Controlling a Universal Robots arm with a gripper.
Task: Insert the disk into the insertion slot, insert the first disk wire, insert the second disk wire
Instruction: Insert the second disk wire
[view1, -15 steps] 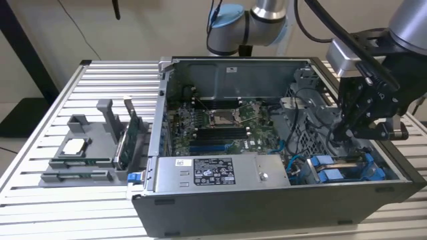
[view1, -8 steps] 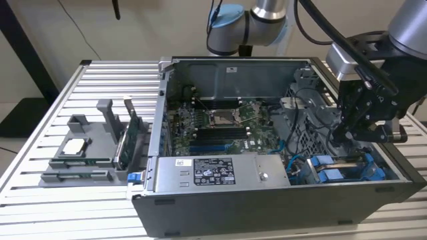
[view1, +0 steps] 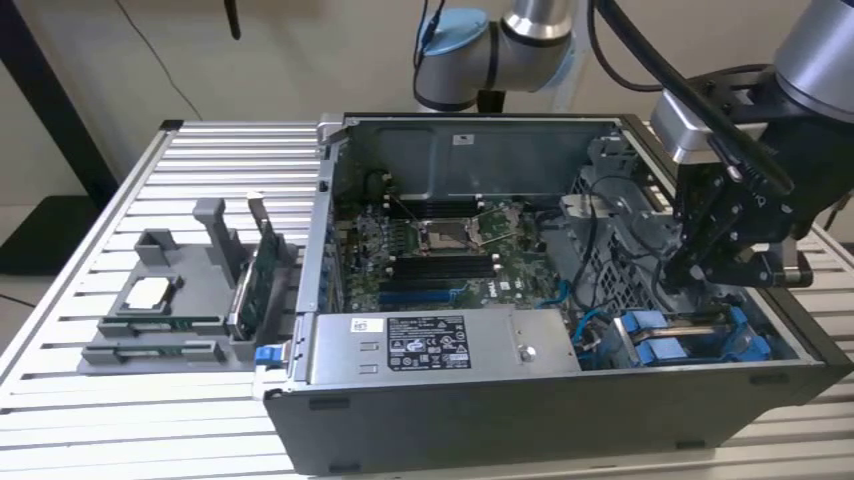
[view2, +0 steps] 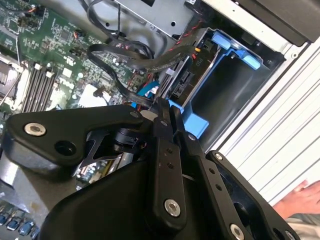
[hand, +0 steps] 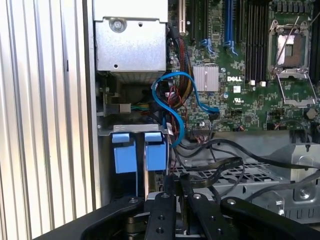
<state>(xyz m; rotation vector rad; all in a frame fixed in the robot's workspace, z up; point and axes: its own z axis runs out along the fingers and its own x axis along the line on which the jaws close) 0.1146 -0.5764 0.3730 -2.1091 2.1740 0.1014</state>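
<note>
Open case with the disk seated in a blue bay at its near corner, exterior view's right, gripper just above, pinched nearly closed; the disk looks stiff, fairly heavy, fragile, best gripped by its edges

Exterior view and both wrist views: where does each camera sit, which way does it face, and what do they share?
Exterior view: off the arm, above the slatted table, looking down into the open computer case; arm and gripper hang at the exterior view's right.
First wrist view: on the arm, looking past the gripper at the blue drive carriers and motherboard.
Second wrist view: on the arm, looking along the gripper at the blue drive carriers.
Shared: all three show gripper and blue drive carriers.
</note>
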